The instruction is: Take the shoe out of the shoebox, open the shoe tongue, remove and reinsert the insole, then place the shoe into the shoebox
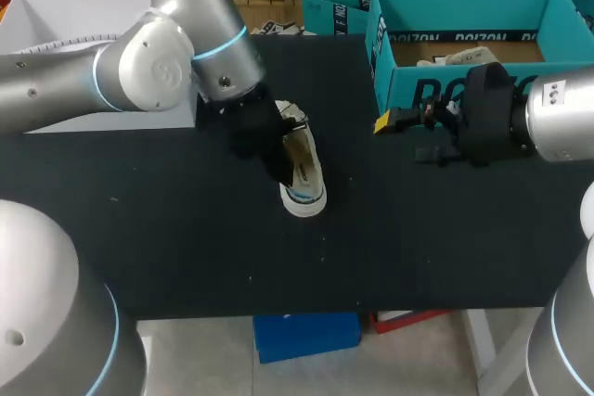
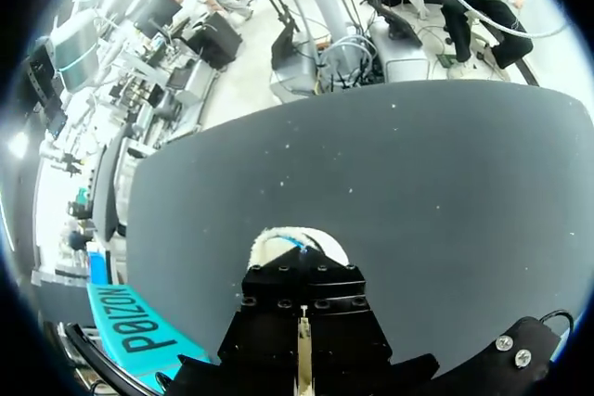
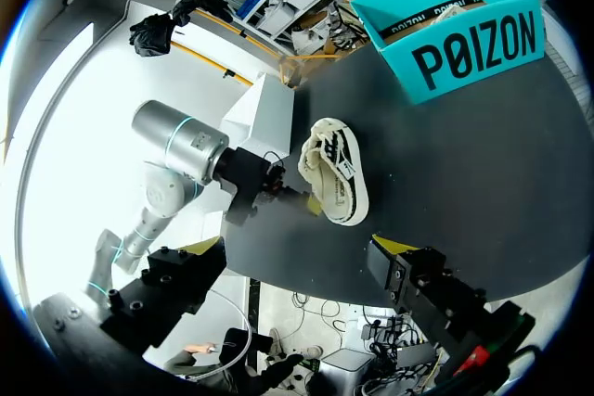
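Observation:
A cream low-top shoe [image 1: 304,173] lies on the black table [image 1: 186,238], heel toward the front edge. My left gripper [image 1: 271,150] reaches to the edge of its opening from the left. Its fingertips are just outside the shoe's heel, and I cannot see whether they hold anything. In the left wrist view only the shoe's heel [image 2: 297,240] shows ahead of the black gripper body. The right wrist view shows the shoe [image 3: 336,173] upright on its sole. My right gripper [image 1: 406,136] hangs open and empty to the shoe's right, just in front of the teal shoebox [image 1: 464,90].
The open shoebox [image 3: 473,44] stands at the back right and holds a second pale shoe [image 1: 459,57]. Another teal box [image 1: 336,6] stands behind it. A white box [image 1: 56,20] sits at the back left.

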